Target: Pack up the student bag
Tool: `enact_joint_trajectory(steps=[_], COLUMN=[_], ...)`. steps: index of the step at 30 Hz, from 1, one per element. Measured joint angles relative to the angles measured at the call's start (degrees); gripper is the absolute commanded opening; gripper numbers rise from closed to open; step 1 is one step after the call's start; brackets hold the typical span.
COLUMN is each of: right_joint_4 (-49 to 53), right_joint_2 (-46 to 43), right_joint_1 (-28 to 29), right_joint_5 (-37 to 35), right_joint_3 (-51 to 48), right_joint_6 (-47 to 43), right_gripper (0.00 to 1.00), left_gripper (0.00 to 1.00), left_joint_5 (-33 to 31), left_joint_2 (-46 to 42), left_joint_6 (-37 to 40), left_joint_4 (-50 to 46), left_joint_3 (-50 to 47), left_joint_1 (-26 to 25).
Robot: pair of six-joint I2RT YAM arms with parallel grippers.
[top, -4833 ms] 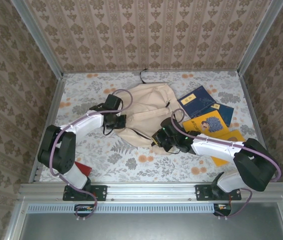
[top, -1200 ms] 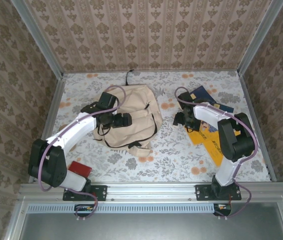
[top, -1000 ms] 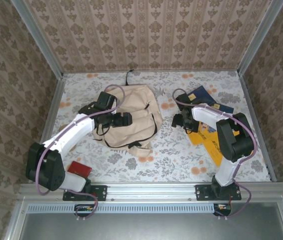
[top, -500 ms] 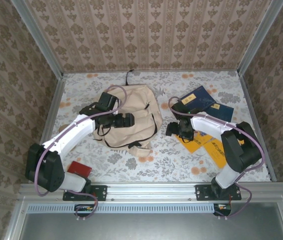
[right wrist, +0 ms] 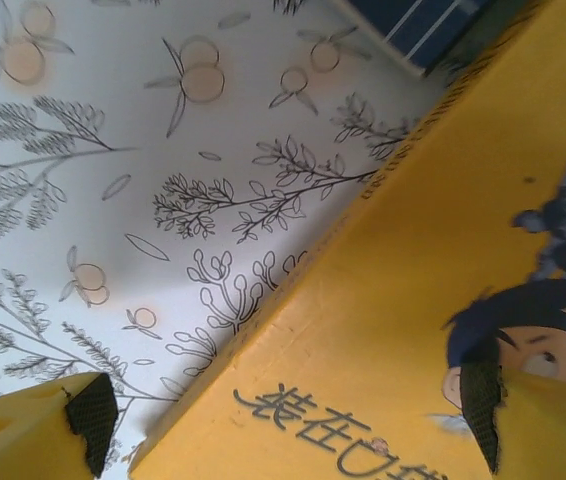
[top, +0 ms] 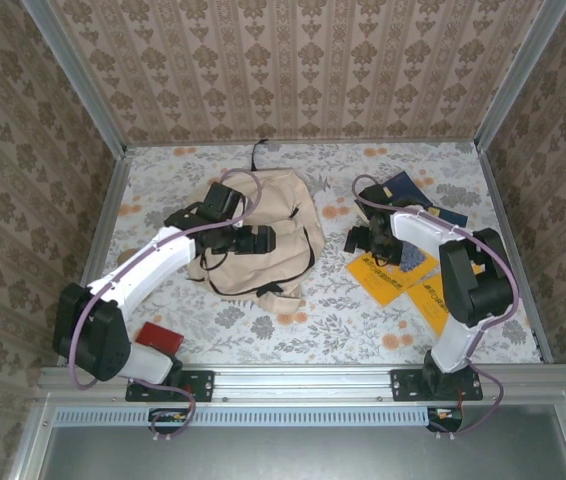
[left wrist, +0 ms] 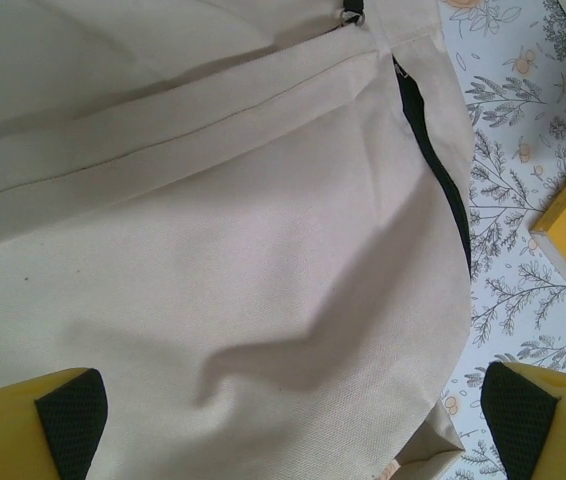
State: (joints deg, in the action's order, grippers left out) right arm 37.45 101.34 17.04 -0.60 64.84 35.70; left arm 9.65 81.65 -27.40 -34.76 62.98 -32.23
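Note:
The beige student bag (top: 283, 225) lies at the centre-left of the table, its dark zipper (left wrist: 431, 170) curving down its right side. My left gripper (top: 260, 240) hovers over the bag, open; in the left wrist view my left gripper (left wrist: 293, 430) has plain fabric (left wrist: 243, 280) between its wide-spread fingertips (left wrist: 71, 415). My right gripper (top: 371, 241) is open over the left edge of a yellow cartoon-cover book (top: 388, 272). In the right wrist view my right gripper (right wrist: 288, 420) straddles that yellow book (right wrist: 413, 300), fingertips (right wrist: 91, 420) far apart.
Two dark blue books (top: 403, 190) lie behind the yellow one, and a blue book's corner (right wrist: 418, 25) shows in the right wrist view. A second yellow book (top: 435, 300) sits nearer the right arm. A red object (top: 159, 338) lies by the left base. Patterned walls enclose the table.
Since 4.8 s ago the bag has shifted left and my right arm has swung from it to the books. In the last half second my right gripper moved slightly back and right, and my left gripper crept right.

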Motion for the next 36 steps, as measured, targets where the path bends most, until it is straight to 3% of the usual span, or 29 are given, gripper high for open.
enact_joint_trajectory(steps=[6,17,21,26,31,36], right_joint_4=[-0.8,-6.1,-2.5,-0.2,2.1,2.6], right_joint_2=[0.1,-6.7,-12.7,-25.0,-31.9,-33.7], right_joint_1=[1.2,15.8,14.5,8.4,3.1,1.2], right_joint_5=[1.6,9.4,7.7,3.7,1.0,1.8], right_joint_3=[-0.5,-7.6,-8.5,-11.4,-18.9,-24.4], right_joint_6=[-0.7,2.6,4.1,8.7,13.9,17.0], right_gripper=[0.91,0.86,0.84,0.79,0.75,0.62], left_gripper=[1.00,0.98,0.94,0.83,0.63,0.51], left_joint_5=[0.1,0.3,0.8,1.7,2.1,2.6], left_joint_2=[1.1,4.9,6.1,9.2,14.8,21.8], left_joint_6=[0.0,-1.4,-1.6,-3.0,-4.7,-5.6], left_joint_4=[0.0,0.4,0.5,1.0,0.9,0.9], left_joint_3=[1.2,3.8,5.5,8.4,13.2,18.5], left_joint_1=[-1.6,-4.2,-5.5,-9.0,-13.9,-17.6])
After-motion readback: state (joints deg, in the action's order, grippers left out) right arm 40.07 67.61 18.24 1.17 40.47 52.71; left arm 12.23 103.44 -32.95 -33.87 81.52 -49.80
